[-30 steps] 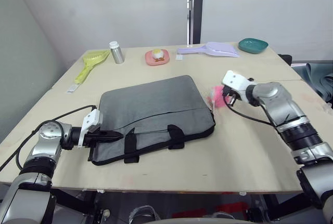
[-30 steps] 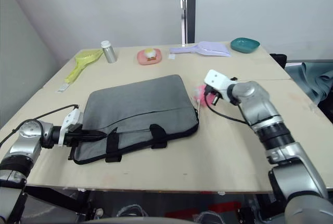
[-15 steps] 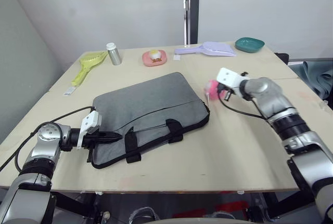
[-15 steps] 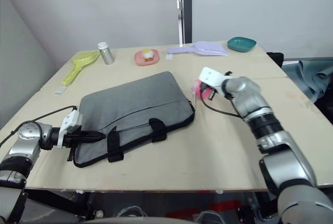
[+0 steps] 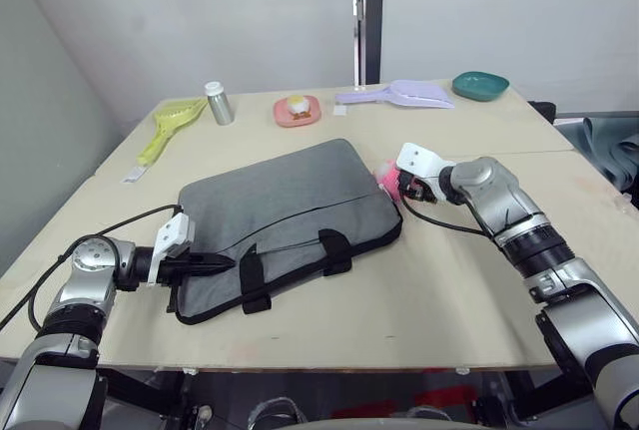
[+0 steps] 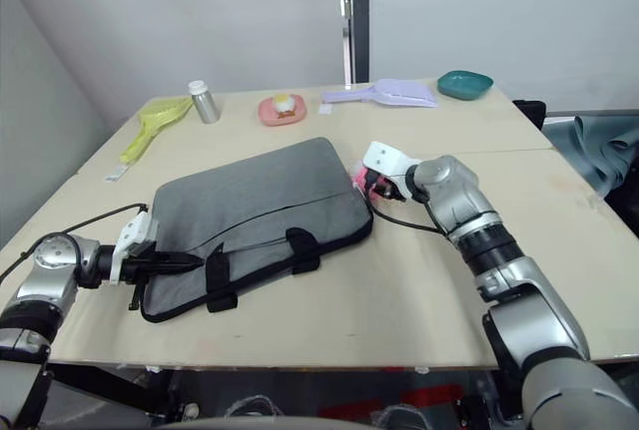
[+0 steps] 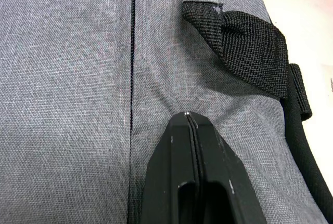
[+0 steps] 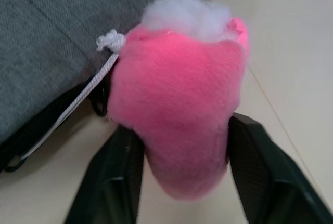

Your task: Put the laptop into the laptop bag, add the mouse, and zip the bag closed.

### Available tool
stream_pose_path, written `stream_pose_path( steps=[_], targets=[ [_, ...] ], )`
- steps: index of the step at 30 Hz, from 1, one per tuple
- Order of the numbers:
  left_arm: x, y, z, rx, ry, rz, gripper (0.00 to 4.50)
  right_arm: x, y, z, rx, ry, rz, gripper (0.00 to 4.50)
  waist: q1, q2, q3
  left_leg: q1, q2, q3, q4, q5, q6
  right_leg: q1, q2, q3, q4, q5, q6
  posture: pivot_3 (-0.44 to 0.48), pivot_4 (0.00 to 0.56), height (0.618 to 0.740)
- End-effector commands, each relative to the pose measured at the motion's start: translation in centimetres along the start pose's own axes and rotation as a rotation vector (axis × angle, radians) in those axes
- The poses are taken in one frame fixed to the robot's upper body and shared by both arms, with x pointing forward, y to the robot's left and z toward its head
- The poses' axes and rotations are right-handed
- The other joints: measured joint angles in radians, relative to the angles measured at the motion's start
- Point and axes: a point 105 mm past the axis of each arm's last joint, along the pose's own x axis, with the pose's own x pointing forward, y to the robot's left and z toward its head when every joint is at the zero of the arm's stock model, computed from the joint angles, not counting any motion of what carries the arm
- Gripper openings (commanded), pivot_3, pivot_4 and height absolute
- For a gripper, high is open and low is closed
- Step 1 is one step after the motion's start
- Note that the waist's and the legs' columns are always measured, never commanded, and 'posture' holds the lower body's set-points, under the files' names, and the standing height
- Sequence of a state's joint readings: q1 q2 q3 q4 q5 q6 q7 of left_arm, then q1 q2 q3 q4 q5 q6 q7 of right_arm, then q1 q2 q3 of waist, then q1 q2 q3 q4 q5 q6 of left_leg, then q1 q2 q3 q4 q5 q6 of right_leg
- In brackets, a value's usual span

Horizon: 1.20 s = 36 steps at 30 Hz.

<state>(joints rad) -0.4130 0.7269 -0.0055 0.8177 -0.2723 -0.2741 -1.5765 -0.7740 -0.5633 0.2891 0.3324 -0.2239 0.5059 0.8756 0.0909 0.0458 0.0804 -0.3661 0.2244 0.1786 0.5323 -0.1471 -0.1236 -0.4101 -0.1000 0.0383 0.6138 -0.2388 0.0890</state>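
The grey laptop bag [image 5: 290,211] lies flat on the table with its black handles [image 5: 336,250] toward me and its zipper [image 7: 132,52] closed along the stretch I see. My left gripper [image 5: 228,261] is shut, its tip resting on the fabric at the bag's left end beside the zipper line. My right gripper [image 5: 404,189] is at the bag's right corner, fingers apart on either side of a soft pink blob [image 8: 177,125] that has white stuffing and a white cord. The blob touches the bag's edge. The laptop and the mouse are out of view.
Along the table's far edge stand a yellow scoop [image 5: 170,123], a silver can [image 5: 219,103], a pink dish [image 5: 299,109], a lilac scoop [image 5: 404,96] and a teal bowl [image 5: 479,85]. Bare tabletop [image 5: 469,300] lies right of the bag and in front of it.
My right gripper has carried the pink blob left to the bag's right corner and spread its fingers. The left gripper has stayed at the bag's left end.
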Motion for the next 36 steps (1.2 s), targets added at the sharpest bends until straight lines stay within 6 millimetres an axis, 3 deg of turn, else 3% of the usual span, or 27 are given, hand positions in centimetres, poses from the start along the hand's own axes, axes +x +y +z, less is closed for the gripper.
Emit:
stream_pose_path(
  steps=[1, 3, 5, 10, 14, 17, 23, 25, 30, 36],
  targets=[
    [1.7, -4.5, -6.2, -0.239, 0.184, -0.157, 0.00, -1.7, -1.6, 1.5, 0.039, -0.048, -0.025, 3.92, 0.003, 0.000, 0.000, 0.000, 0.000, 0.000, 0.000, 0.000, 0.000, 0.000, 0.000, 0.000, 0.000, 0.000, 0.000, 0.000, 0.150, 0.740],
    [1.7, -4.0, -5.6, -0.226, 0.179, -0.140, 0.00, -2.7, -2.0, 1.8, 0.108, -0.072, -0.001, 4.48, 0.007, 0.000, 0.000, -0.001, 0.000, 0.000, 0.000, 0.000, 0.000, 0.000, 0.000, 0.000, 0.000, 0.001, -0.002, 0.000, 0.150, 0.740],
    [1.5, -3.7, -4.9, -0.196, 0.175, -0.144, 0.00, -4.1, -1.9, 2.2, 0.148, -0.110, 0.043, 4.48, 0.008, -0.001, 0.001, -0.002, 0.000, 0.001, 0.000, 0.000, 0.000, -0.001, 0.000, 0.000, -0.002, 0.008, -0.013, 0.000, 0.150, 0.740],
    [0.8, -2.4, -2.0, -0.149, 0.100, -0.087, 0.00, -9.2, -1.7, 1.1, 0.228, -0.146, 0.175, 4.48, 0.018, -0.007, 0.006, -0.004, 0.000, 0.000, 0.000, 0.000, 0.001, -0.003, 0.000, -0.002, -0.004, 0.008, -0.013, 0.000, 0.150, 0.740],
    [-0.1, -2.1, 0.1, -0.146, 0.046, -0.038, 0.00, -11.8, -1.3, 0.0, 0.232, -0.183, 0.219, 4.48, 0.013, -0.016, 0.013, -0.006, 0.002, 0.001, -0.001, -0.003, 0.001, -0.003, 0.001, -0.004, -0.008, 0.007, -0.015, 0.000, 0.150, 0.740],
    [-1.0, -2.4, 1.4, -0.111, 0.041, -0.012, 0.00, -12.9, -1.2, -0.6, 0.228, -0.205, 0.215, 4.48, 0.007, -0.018, 0.016, -0.015, 0.005, 0.000, 0.001, -0.003, 0.001, -0.010, 0.004, -0.005, -0.007, 0.007, -0.016, 0.000, 0.150, 0.740],
    [-3.3, -2.3, 5.0, -0.048, 0.004, 0.111, 0.00, -13.7, -1.8, -1.9, 0.287, -0.246, 0.156, 4.48, 0.001, -0.041, 0.031, -0.025, 0.008, -0.002, 0.013, -0.006, 0.011, -0.017, 0.006, -0.006, -0.006, 0.007, -0.017, 0.000, 0.150, 0.740],
    [-4.0, -2.3, 5.9, -0.037, 0.001, 0.156, 0.51, -14.0, -2.1, -1.8, 0.306, -0.270, 0.135, 4.50, 0.000, -0.046, 0.036, -0.026, 0.010, -0.002, 0.015, -0.007, 0.011, -0.017, 0.007, -0.007, -0.005, 0.007, -0.017, 0.000, 0.150, 0.740],
    [-6.1, -2.6, 7.3, -0.059, -0.036, 0.249, 2.28, -14.8, -1.6, -1.5, 0.332, -0.329, 0.147, 4.50, 0.004, -0.051, 0.040, -0.034, 0.011, -0.005, 0.021, -0.007, 0.011, -0.023, 0.008, -0.008, 0.000, 0.008, -0.015, 0.000, 0.150, 0.740],
    [-12.5, -4.4, 9.4, -0.215, -0.069, 0.415, 4.41, -16.2, -0.4, -2.6, 0.381, -0.345, 0.157, 4.50, 0.003, -0.058, 0.044, -0.035, 0.022, -0.006, 0.028, -0.009, 0.008, -0.023, 0.018, -0.009, 0.003, 0.008, -0.020, 0.000, 0.150, 0.740]
  ],
)
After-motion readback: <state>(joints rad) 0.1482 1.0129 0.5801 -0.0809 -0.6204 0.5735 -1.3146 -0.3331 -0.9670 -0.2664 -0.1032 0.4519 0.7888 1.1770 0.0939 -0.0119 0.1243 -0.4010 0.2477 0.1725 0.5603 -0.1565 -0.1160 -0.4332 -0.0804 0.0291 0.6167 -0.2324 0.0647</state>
